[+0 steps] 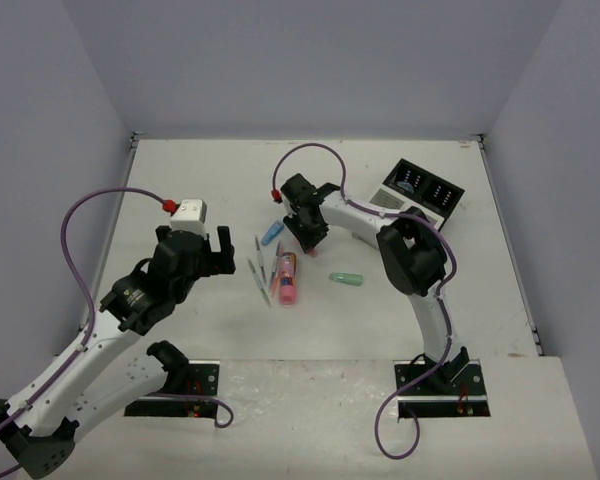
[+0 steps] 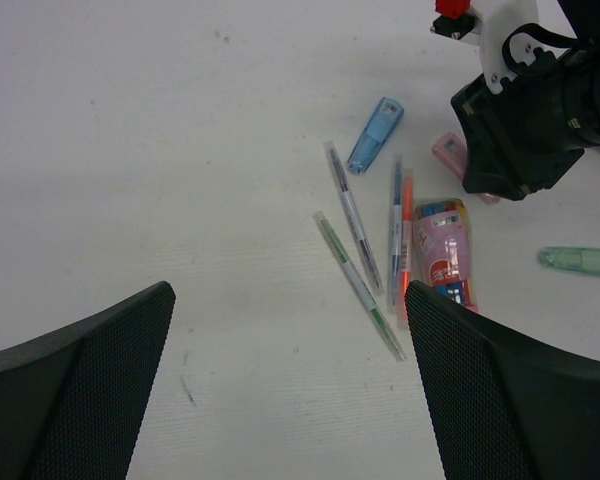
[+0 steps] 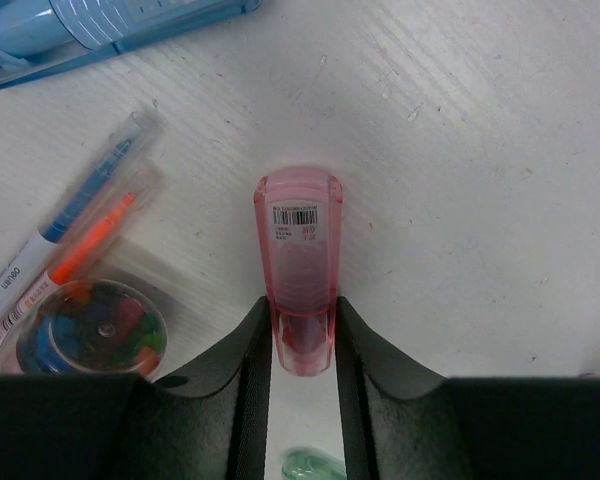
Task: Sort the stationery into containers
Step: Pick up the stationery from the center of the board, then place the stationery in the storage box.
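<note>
Top external: the right gripper (image 1: 305,228) hangs low just past the far end of the clear plastic tube with a pink label (image 1: 287,277). The tube lies among several thin pens (image 1: 261,268). A blue plastic capsule (image 1: 271,234) sits off the tube's far-left end, and a pale green capsule (image 1: 345,279) lies to the tube's right. The black-and-white organizer of square cells (image 1: 421,188) stands well apart, far and right of the tube. The left gripper (image 1: 195,242) hovers well to the tube's left.

Left wrist: the left jaws are spread wide with nothing between them. A translucent pink capsule (image 2: 448,150) shows at the tube's far end, partly hidden beneath the right gripper's black body.

Right wrist: the pink capsule lies flat on the white table (image 3: 460,150), barcode sticker up, just right of the tube's lid end. Its long axis runs straight out from the hand, in line with the fingers (image 3: 242,370), so the jaws cross its short width. The jaws are drawn in narrow. The pads meet both sides of the capsule's near end, no gap visible.

Judgement: the grip looks made and the lift is not yet begun. The right arm is far the nearer. The carry would go far-right of the tube, to the organizer.
</note>
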### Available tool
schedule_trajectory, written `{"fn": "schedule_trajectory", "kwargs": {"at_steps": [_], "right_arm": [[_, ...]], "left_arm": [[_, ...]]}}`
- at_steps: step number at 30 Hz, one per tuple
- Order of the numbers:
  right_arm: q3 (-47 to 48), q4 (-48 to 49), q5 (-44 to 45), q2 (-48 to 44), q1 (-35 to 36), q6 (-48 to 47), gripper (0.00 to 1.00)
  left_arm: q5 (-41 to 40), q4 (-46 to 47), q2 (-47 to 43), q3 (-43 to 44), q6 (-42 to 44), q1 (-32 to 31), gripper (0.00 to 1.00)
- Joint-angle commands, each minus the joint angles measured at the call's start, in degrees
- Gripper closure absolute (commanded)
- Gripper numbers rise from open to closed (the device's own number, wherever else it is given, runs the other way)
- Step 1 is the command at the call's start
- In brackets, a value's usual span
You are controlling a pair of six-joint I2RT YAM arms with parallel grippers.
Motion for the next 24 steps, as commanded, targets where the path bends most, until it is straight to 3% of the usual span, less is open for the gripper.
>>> {"fn": "schedule_trajectory", "kwargs": {"at_steps": [1,3,11,17,24], "right_arm": [[-1.29,-0.29,2.72,-3.39,0.59,1.81,0.93],[-3.19,0.69,3.72,-6.92,0.59,2.96,0.99],[-9.73,3.58,4.80,-24.03,-1.30,6.15,1.00],[-18.64,7.99,8.78,-38.85,-14.15,12.83,1.00],[-20.92,9.94,16.45,-43.08,-30.67,20.06,1.00]], "left_arm": [[0.14,2.25,-0.67,-0.20,1.83,-0.05,0.00],[0.06,2.25,-0.90,-0.20,1.83,-0.05,0.00],[-0.02,2.25,-1.02,-0.22,1.76,-0.14,0.00],[0.26,2.34,-1.37,-0.29,1.83,-0.05,0.00],[0.52,2.55,-2.73,-0.50,1.92,-0.11,0.00]]}}
